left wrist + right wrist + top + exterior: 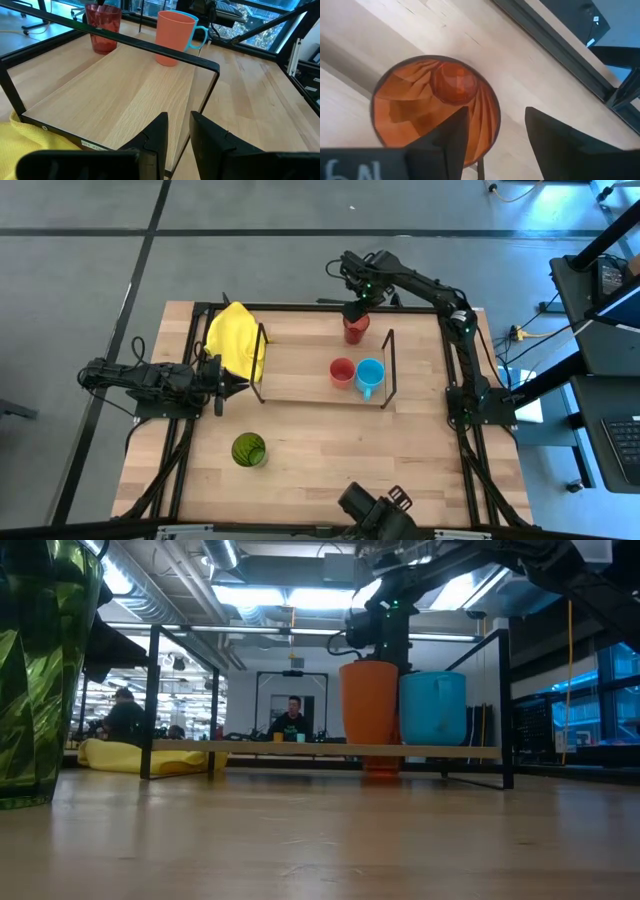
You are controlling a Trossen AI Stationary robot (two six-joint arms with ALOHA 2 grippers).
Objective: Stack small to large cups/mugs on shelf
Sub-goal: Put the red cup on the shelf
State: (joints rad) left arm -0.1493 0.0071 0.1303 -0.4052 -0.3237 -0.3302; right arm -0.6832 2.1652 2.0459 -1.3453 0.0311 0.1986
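Observation:
An orange-red translucent tumbler (355,330) stands upright on the table at the shelf's (300,375) far edge. My right gripper (495,145) hangs open over it, pointing down. One finger is above the tumbler's (420,95) mouth, the other outside its rim. A short red cup (342,371) and a light blue mug (370,375) stand side by side on the shelf's right part. A green tumbler (248,450) stands on the table nearer the front. My left gripper (179,135) waits at the shelf's left end, slightly open and holding nothing.
A yellow cloth (235,340) lies on the table just left of the shelf, against its black wire frame (260,365). The other wire frame (390,370) stands just right of the blue mug. The shelf board between the cloth and the red cup is bare.

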